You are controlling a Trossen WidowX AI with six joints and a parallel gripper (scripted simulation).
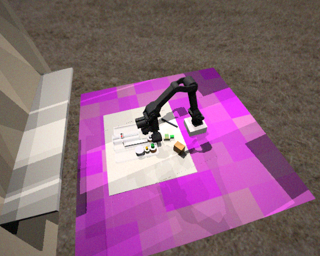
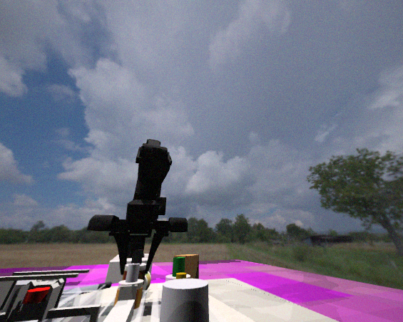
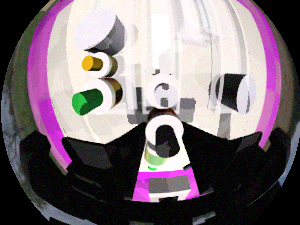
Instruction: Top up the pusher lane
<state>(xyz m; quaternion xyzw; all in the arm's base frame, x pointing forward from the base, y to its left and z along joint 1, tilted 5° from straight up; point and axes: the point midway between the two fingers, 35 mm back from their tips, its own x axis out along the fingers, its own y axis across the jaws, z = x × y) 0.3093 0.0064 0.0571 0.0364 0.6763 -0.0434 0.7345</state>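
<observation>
Big grey cylinder (image 2: 184, 299) nearest camera. Behind it, left: gripper (image 2: 138, 265) clamped on grey-capped jar (image 2: 132, 272), at pusher lane (image 2: 36, 285) front. Judged: pick done; insertion, push-back, release left.

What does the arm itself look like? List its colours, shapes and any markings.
The arm is matte black throughout, built of blocky links with rounded joint housings, on a white block base. The gripper has two thin black tapered fingers beneath a wide crossbar with rounded ends. No cables, labels or markings are visible.
</observation>
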